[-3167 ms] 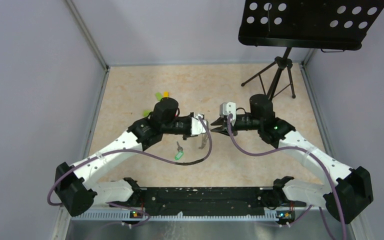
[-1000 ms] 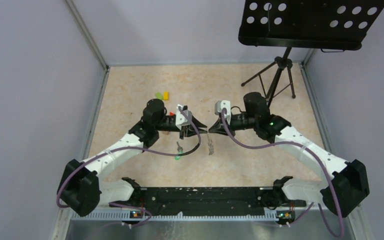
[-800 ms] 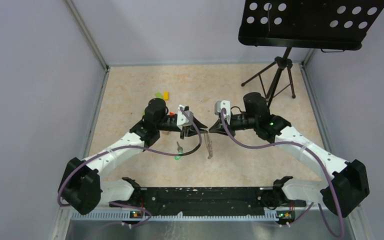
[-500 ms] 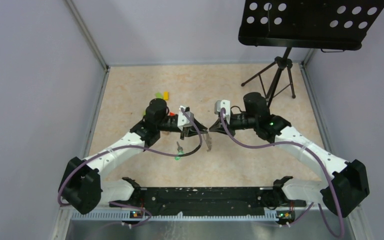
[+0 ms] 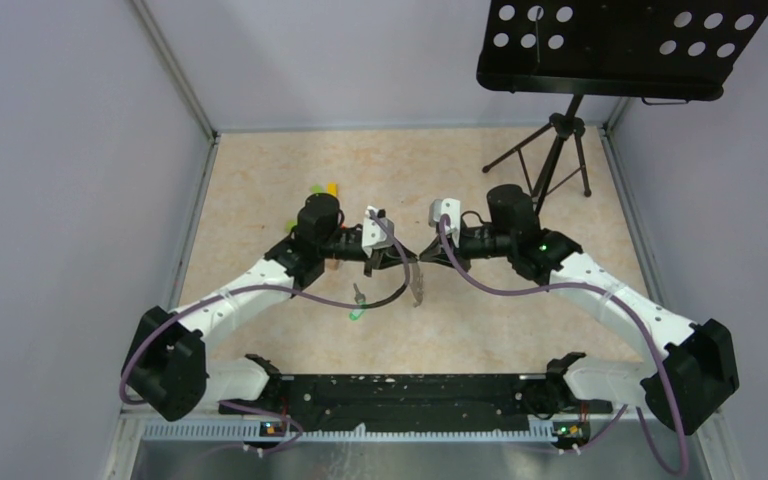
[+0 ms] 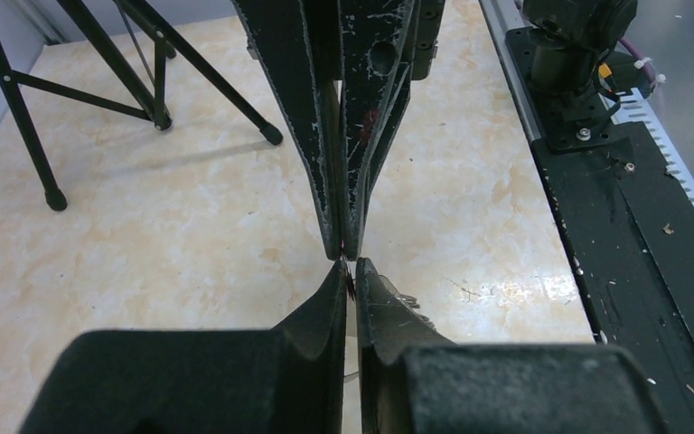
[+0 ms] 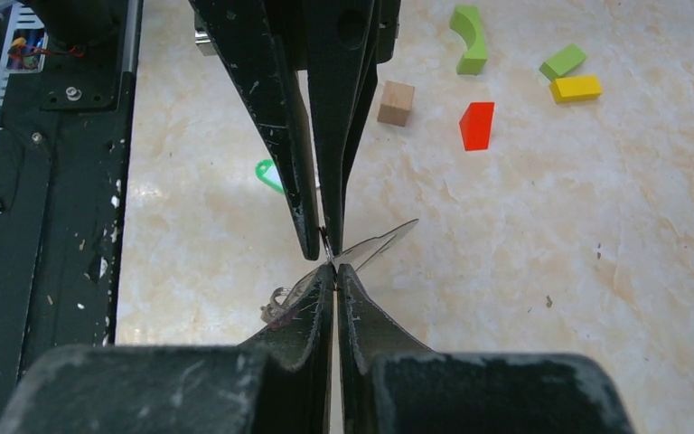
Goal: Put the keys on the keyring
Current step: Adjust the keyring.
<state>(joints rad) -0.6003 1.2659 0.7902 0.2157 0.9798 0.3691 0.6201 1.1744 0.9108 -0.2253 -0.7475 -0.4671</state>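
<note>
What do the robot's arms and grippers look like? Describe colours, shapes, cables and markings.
Both the left arm and right arm have white shells, black joints and a looping purple cable. Each wrist carries a white camera block. The left gripper and right gripper have long black tapering fingers, scuffed white.

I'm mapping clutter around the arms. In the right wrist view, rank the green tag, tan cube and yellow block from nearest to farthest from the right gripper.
Measured from the right gripper:
1. The green tag, upper left, partly hidden.
2. The tan cube, higher, slightly right.
3. The yellow block, far upper right.
</note>
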